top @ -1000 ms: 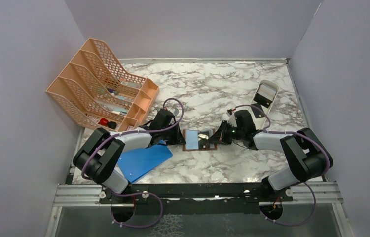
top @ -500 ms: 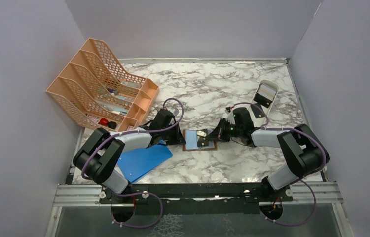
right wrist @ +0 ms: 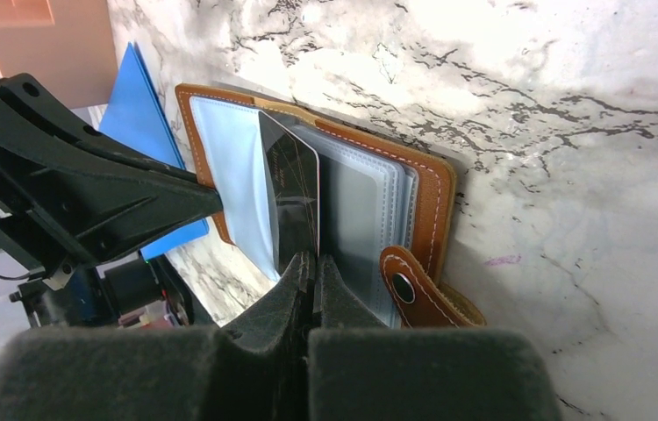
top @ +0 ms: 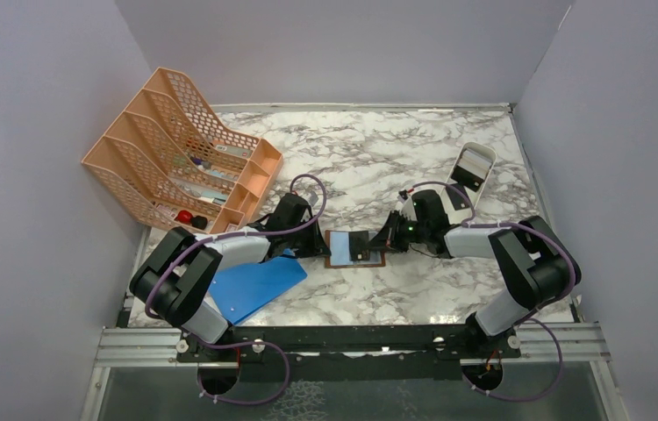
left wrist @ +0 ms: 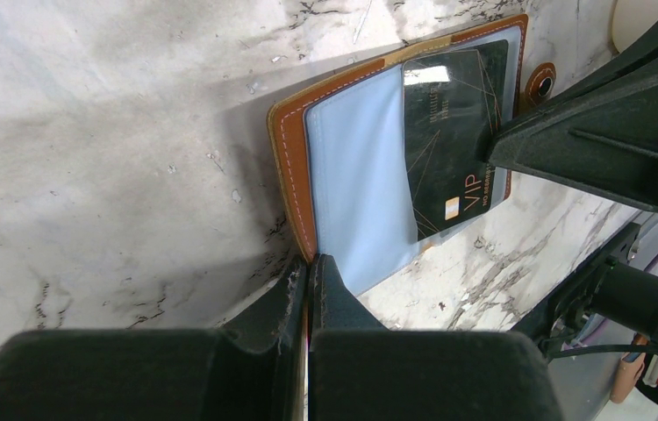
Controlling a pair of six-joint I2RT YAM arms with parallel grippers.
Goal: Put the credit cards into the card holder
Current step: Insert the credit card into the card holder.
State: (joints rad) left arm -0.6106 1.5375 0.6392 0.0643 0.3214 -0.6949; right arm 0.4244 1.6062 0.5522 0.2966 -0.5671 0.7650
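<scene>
— Where's the dark card now?

— Over the middle of the card holder, which lies open on the desk between the two arms. The right claw is closed tight on the card's edge nearest that arm, and the card tilts up a little off the clear sleeves.

— And the left claw?

— Pinched shut on the holder's left edge, pinning it down. The two claws face each other across the holder.

— Which way does the card have to travel?

— From the right claw it lies leftward, toward the fold and the left arm. Its long axis runs parallel to the fold, so I'd guess it goes in sideways, long edge first — a push away from the right arm. That arm is the nearer one and already has hold of the card.

— Is it in a sleeve yet?

— Can't tell from here. Its leading edge overlaps the light blue lining, which lies flat on the left leaf.

— Anything in the way?

— The snap tab sticks out just beside the right claw, but off to one side of the card.
</scene>
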